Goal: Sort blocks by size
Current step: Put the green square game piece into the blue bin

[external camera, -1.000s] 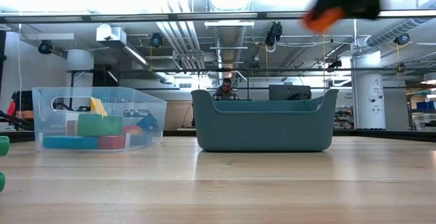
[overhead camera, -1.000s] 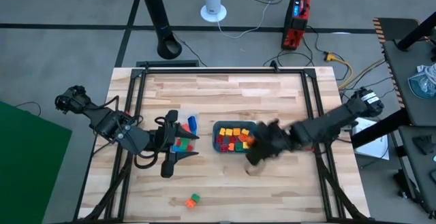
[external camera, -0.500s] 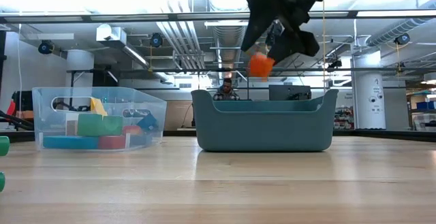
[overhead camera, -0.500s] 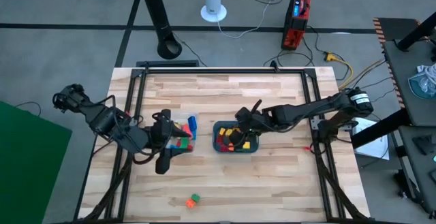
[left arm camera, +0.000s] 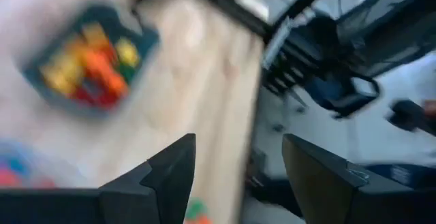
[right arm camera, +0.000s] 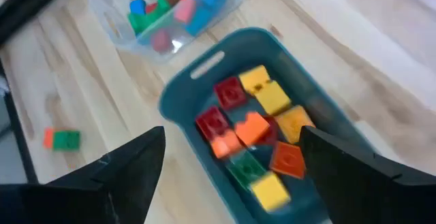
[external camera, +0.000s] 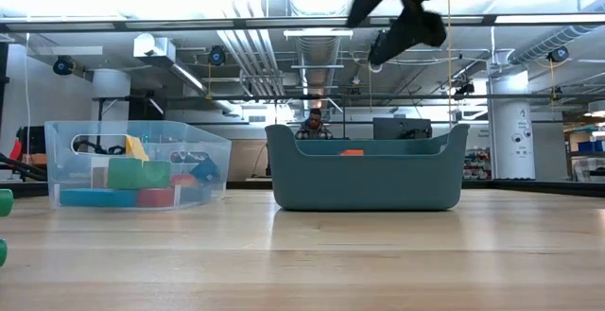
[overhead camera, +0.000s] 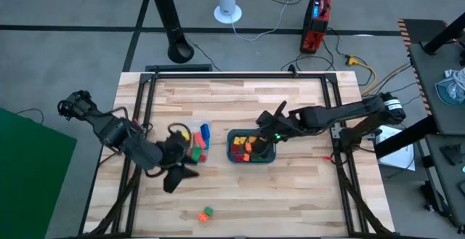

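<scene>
From above, you see the right claw (overhead camera: 267, 139) over the teal tray (overhead camera: 252, 158) of blocks (overhead camera: 247, 146), the left claw (overhead camera: 176, 175) near the clear container (overhead camera: 196, 142). The low view hides most blocks. Each wrist view shows its fingers spread, empty; the right one adds two blocks (right arm camera: 62, 139) on the desk (right arm camera: 88, 101).

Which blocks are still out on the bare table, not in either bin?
Only the joined orange-and-green block pair near the table's front edge; every other block sits in the teal tray or the clear plastic container.
</scene>
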{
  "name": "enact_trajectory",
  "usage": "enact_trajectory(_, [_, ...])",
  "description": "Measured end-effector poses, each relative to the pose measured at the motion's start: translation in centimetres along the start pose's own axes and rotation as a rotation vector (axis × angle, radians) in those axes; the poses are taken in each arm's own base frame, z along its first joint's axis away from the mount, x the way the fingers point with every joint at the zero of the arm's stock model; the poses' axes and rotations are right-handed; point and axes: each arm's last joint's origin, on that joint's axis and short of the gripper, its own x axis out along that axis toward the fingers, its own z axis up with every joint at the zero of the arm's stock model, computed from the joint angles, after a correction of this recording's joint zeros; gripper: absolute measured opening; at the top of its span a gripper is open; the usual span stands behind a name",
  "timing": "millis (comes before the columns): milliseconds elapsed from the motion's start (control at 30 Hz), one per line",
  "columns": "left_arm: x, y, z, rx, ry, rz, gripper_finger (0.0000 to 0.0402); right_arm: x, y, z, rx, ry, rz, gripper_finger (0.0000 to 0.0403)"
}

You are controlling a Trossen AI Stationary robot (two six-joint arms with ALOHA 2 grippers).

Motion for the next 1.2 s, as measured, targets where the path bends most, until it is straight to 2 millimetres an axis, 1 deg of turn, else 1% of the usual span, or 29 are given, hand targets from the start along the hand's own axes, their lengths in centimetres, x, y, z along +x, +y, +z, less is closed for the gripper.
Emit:
enact_trajectory(133, [2.0,-1.1,-1.8,-0.195,0.11,0.001,0.0205,-2.3,-0.5,-0.3,-0.069,0.014,-0.007,0.0314])
enact_trajectory(233, [4.5,-2.3,-3.4,-0.282,0.157,0.036,0.0205,-4.1,-0.4,-1.0,-0.108,0.001,0.024,0.0304])
enact_trajectory(300, [6.4,-3.2,-4.8,-0.288,0.183,0.063,0.0205,-5.1,-0.2,-1.6,-0.133,-0.012,0.054,0.03])
enact_trajectory(367, [8.1,-3.5,-6.1,-0.304,0.196,0.119,0.0205,-5.8,0.1,-2.2,-0.152,-0.022,0.086,0.0297])
enact_trajectory(500, [10.8,-3.9,-7.7,-0.272,0.219,0.177,0.0205,-6.9,0.3,-3.7,-0.197,-0.016,0.126,0.0301])
enact_trajectory(567, [11.9,-3.9,-8.3,-0.271,0.229,0.208,0.0205,-7.2,0.3,-4.3,-0.214,-0.007,0.135,0.0306])
enact_trajectory(667, [13.7,-3.7,-9.5,-0.323,0.241,0.266,0.0205,-7.2,0.2,-5.2,-0.227,0.006,0.144,0.0316])
enact_trajectory(767, [15.8,-3.5,-11.5,-0.367,0.308,0.329,0.0205,-6.9,-0.2,-6.0,-0.217,0.026,0.134,0.0323])
enact_trajectory(867, [17.0,-3.5,-13.5,-0.427,0.343,0.383,0.0209,-6.2,-0.6,-6.7,-0.209,0.051,0.112,0.0329])
enact_trajectory(933, [17.6,-3.5,-14.3,-0.47,0.348,0.408,0.0215,-5.8,-0.9,-7.1,-0.211,0.064,0.098,0.0332])
enact_trajectory(1033, [18.2,-3.3,-14.5,-0.508,0.34,0.456,0.0226,-5.3,-1.3,-7.5,-0.216,0.078,0.083,0.0336])
enact_trajectory(1200, [19.1,-3.0,-13.7,-0.551,0.408,0.549,0.0243,-5.0,-1.5,-7.8,-0.218,0.087,0.073,0.0334])
